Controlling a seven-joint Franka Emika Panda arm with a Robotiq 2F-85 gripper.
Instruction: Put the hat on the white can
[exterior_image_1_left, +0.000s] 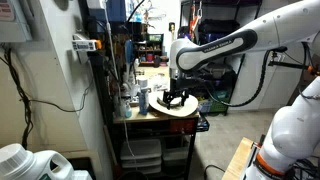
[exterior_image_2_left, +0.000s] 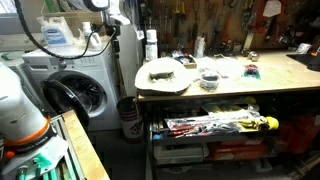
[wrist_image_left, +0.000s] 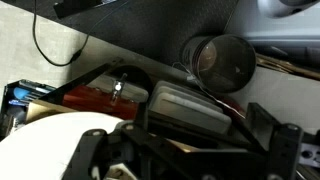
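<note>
**Tool (exterior_image_1_left: 178, 97) high beside the hat (exterior_image_1_left: 171, 110)**

Tool only lines up with the hat's crown in an exterior view (it is open). In an exterior view the hat (exterior_image_2_left: 163, 76) lies flat at the counter's (exterior_image_2_left: 255, 88) end, beside a washing machine (exterior_image_2_left: 70, 95). The wrist view shows pale brim (wrist_image_left: 45, 150) beneath dark tool parts; it is not gripping.

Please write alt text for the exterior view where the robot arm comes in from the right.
A white robot arm reaches in from the right, and its gripper is in front of and above a tan hat that lies at the end of a cluttered workbench. Small containers stand beside the hat. The gripper is open.
</note>
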